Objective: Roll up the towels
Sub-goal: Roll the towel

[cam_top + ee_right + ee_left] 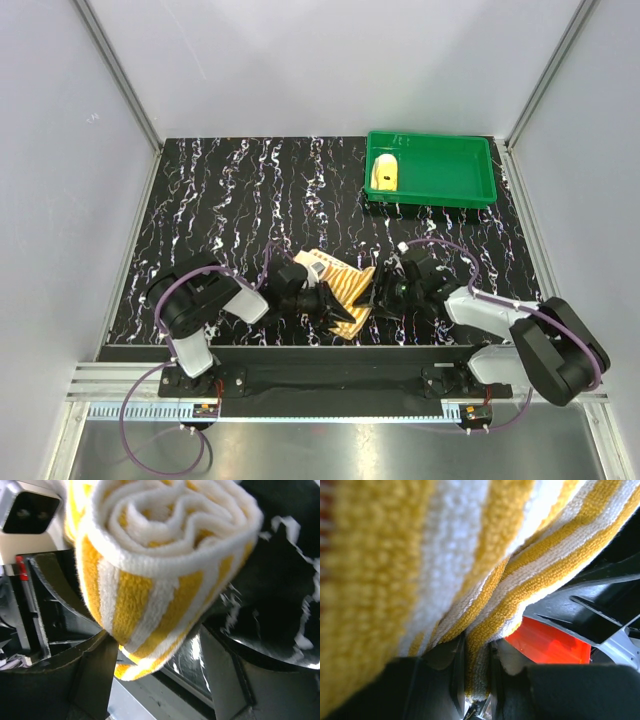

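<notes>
The striped towel (338,290) is soft, light terry cloth. It will sag and unwind rather than hold a shape, so it is probably best held by squeezing across the whole thickness of the roll near its end, not by a single loose layer. It lies near the middle of the desk's (220,200) near edge, between the two arms, and is partly rolled. The right wrist view shows the spiral of its rolled end (165,555).

The yellow towel (385,174) lies rolled in the green tray (440,198) at the far right corner of the desk.

The left arm reaches low and inward from the near left. The left fingers (420,690) pinch a fold of the striped cloth, which runs down between them. The right arm mirrors it from the near right. The right fingers (92,675) are spread to either side of the rolled end. One is close against the cloth, while a gap shows at the other, so they do not appear to grip it.
</notes>
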`<state>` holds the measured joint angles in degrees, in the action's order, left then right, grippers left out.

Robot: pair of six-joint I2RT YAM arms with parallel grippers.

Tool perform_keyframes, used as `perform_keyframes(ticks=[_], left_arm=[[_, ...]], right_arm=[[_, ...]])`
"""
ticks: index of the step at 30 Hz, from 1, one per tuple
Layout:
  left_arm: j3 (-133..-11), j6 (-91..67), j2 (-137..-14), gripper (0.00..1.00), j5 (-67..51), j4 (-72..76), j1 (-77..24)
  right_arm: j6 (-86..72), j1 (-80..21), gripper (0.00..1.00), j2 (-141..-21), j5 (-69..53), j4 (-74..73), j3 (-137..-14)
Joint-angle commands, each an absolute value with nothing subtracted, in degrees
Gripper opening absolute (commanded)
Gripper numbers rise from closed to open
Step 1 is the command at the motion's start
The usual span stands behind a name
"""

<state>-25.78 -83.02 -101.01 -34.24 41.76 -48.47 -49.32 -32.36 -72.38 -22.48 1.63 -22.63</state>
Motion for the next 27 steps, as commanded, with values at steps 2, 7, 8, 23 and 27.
perform_keyframes(ticks=[2, 7, 8, 23, 27], left_arm=[[-24.0, -83.67, -101.34, 0.0, -36.39, 41.13, -47.9], [-23.03, -84.37, -101.25, 0.0, -36.83, 42.45, -47.64], [-22.77, -84.37, -101.25, 0.0, -36.91, 42.54, -47.55], [-32.25, -62.59, -83.52, 0.44, -21.11, -2.23, -47.81], [-37.08, -55.22, -79.55, 0.52, -12.59, -15.77, -48.77]], right_arm=[[-48.87, -32.96, 0.72, -76.46, -20.48, 9.39, -22.58], [-47.73, -32.96, 0.71, -80.5, -20.57, 10.72, -24.78], [-47.55, -33.05, 0.68, -81.38, -20.74, 10.9, -25.22], [-40.88, -34.54, 0.43, -81.22, -19.43, -4.12, -33.13], [-37.89, -35.15, 0.43, -81.3, -19.51, -11.15, -37.61]])
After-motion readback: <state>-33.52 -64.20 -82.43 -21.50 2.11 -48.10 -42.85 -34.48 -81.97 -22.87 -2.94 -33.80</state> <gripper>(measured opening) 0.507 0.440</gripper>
